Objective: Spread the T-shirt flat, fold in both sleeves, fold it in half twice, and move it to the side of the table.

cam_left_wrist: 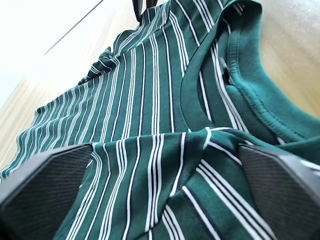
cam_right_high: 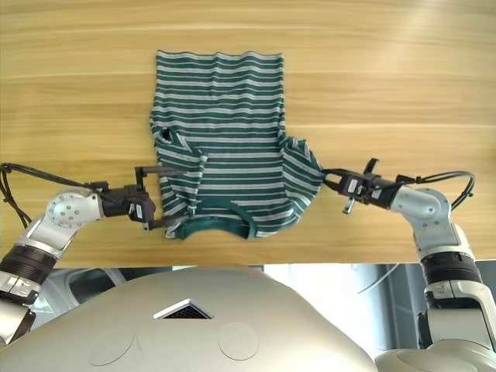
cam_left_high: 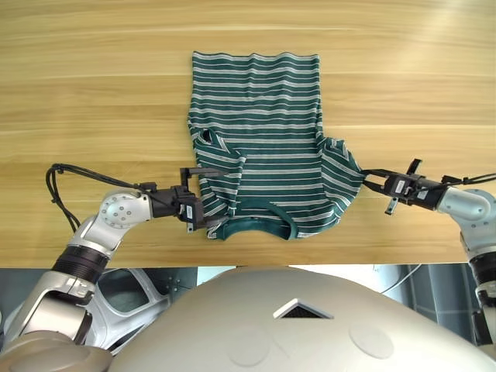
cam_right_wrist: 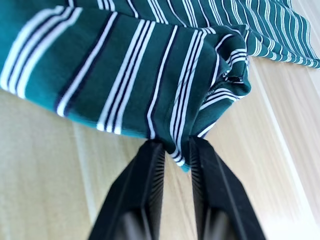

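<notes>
Wooden table [cam_left_high: 77,46], T-shirt [cam_left_high: 260,116] pinched by right gripper [cam_left_high: 366,173]

We see the left arm [cam_left_high: 122,211] in silver-grey metal, its round joint cap ringed with small dark screws, next to a black ribbed collar [cam_left_high: 80,261]. Black cables [cam_left_high: 56,188] loop off it. The right arm [cam_left_high: 466,206] wears the same silver shell and trails its own black cable [cam_right_high: 459,180]. The left gripper [cam_left_high: 211,197] and right gripper [cam_left_high: 366,177] are black, each with a small white label. Their fingers [cam_right_wrist: 146,192] are slim, with finely ribbed inner pads [cam_left_wrist: 47,182].
</notes>
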